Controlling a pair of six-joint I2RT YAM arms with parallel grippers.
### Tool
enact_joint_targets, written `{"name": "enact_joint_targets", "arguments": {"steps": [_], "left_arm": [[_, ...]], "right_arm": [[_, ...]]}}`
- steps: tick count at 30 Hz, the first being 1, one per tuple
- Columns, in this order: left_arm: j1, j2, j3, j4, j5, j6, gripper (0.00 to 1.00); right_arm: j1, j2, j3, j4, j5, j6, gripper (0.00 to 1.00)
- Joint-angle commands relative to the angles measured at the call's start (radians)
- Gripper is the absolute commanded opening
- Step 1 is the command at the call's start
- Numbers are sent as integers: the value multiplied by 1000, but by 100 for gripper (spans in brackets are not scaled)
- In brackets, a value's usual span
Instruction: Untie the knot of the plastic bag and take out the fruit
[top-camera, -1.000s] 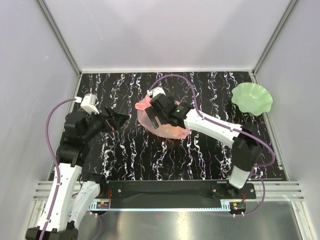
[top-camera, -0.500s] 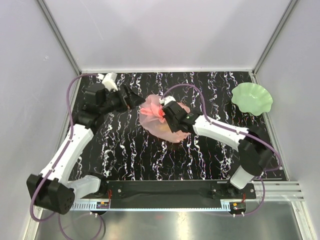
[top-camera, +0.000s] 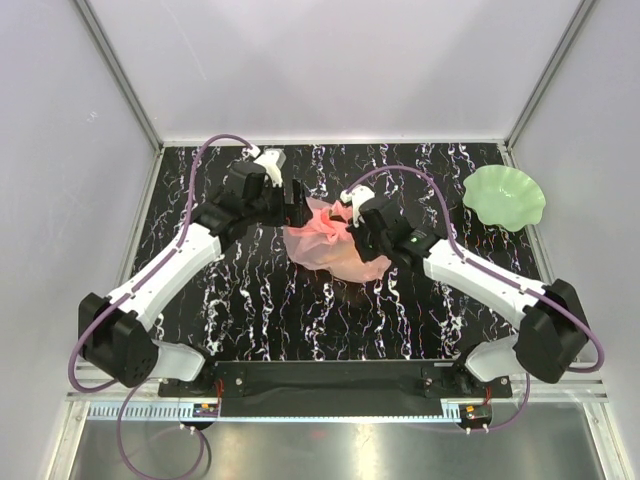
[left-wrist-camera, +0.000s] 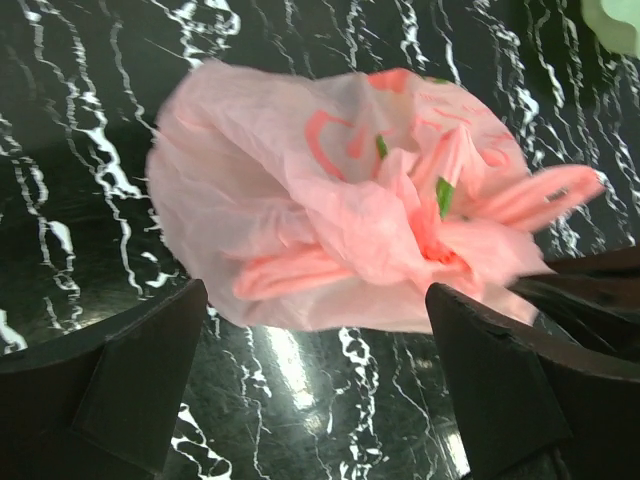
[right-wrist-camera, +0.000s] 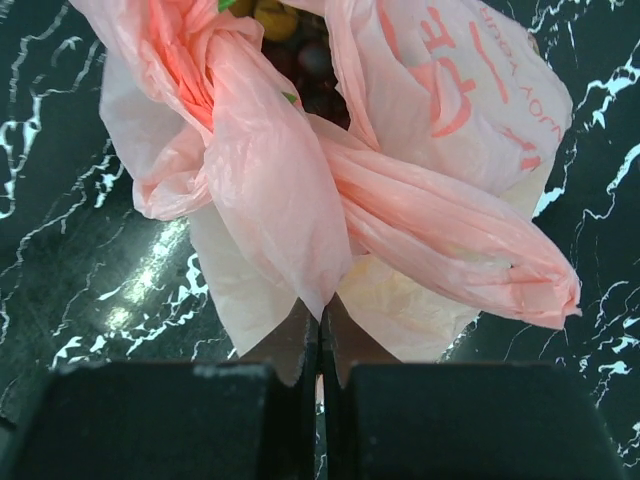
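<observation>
The pink plastic bag lies crumpled at mid-table, its twisted knot gathered on top. My right gripper is shut on the tip of one loose bag flap, and from above it sits at the bag's right side. Through a gap at the bag's top some fruit shows: dark round pieces and a bit of yellow. My left gripper stands wide open just short of the bag's near edge, nothing between its fingers; from above it is at the bag's upper left.
A wavy green plate rests at the far right of the black marbled table; its rim peeks into the left wrist view's corner. White walls enclose the table on three sides.
The left arm swung from the left side across to the bag. My right gripper closed on a bag flap and shifted to the right of the bag.
</observation>
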Motion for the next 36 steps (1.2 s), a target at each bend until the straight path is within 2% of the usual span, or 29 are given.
{"name": "enact_joint_targets", "arguments": {"steps": [1, 9, 15, 18, 19, 22, 23, 24, 26, 27, 31, 33, 36], "left_arm": [[-1, 1, 8, 53, -79, 11, 99], [-59, 119, 57, 127, -23, -75, 99], [-111, 211, 93, 93, -106, -89, 99], [-112, 206, 83, 131, -109, -91, 84], [-116, 206, 83, 142, -109, -89, 70], [-113, 194, 92, 127, -201, -65, 40], [-108, 188, 93, 119, -238, -54, 21], [-102, 182, 93, 115, -270, -34, 16], [-13, 156, 86, 114, -296, -31, 14], [-13, 156, 81, 115, -280, -38, 13], [174, 110, 37, 165, -137, -92, 13], [222, 99, 6, 186, -84, -134, 14], [311, 87, -34, 243, 61, -203, 19]], "right_arm": [[-1, -49, -1, 43, -89, -22, 0], [-2, -38, 2, 45, -74, -16, 0], [-2, -47, 0, 54, -88, -5, 0], [-2, -44, 2, 48, -91, 1, 0], [-1, -43, 3, 43, -86, 4, 0], [-2, -46, 3, 30, -46, 20, 0], [-2, -50, -3, 26, -25, 23, 0], [-1, -64, -9, 28, -11, 29, 0], [-2, -85, -29, 31, 36, 46, 0], [-2, -92, -34, 30, 50, 46, 0], [-5, -105, -46, 11, 130, 72, 0], [-16, -101, -46, -4, 193, 98, 1], [-67, -80, -29, -38, 274, 159, 18]]}}
